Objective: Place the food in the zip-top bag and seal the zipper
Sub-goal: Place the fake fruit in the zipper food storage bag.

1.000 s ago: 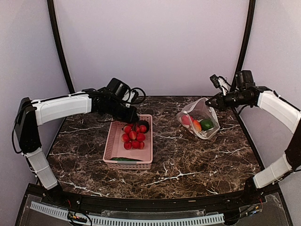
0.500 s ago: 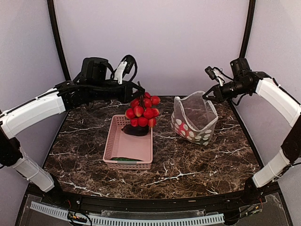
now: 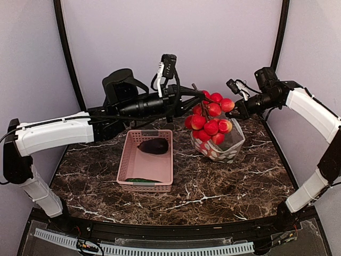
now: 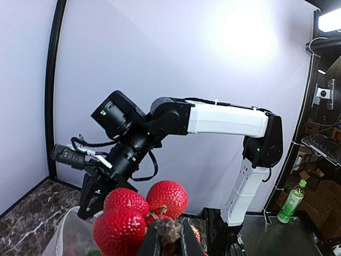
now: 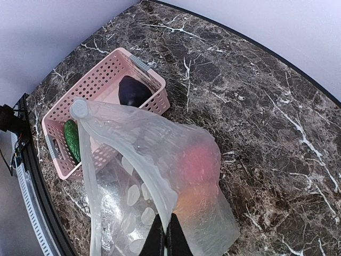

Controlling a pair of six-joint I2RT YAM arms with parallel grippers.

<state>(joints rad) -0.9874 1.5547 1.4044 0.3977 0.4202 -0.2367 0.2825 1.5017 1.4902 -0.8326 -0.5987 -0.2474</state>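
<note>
Marble table [image 3: 213,186]: toward its left edge, the basket [image 3: 126,160] holds eggplant [image 3: 154,145] and cucumber [image 3: 141,180]. Clamped on the stem, the left gripper [image 3: 187,102] hangs the red fruits [image 3: 210,120] over the bag [image 3: 230,146] near the back right corner. The right gripper [image 3: 238,113] pinches the bag's mouth edge. The wide bunch may snag the floppy rim and spill outside.

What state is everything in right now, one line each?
left gripper: shut on red fruits.
right gripper: shut on bag rim.
red fruits: hanging over bag.
bag: unsealed, held upright.
eggplant: lying in basket.
cucumber: lying in basket.
</note>
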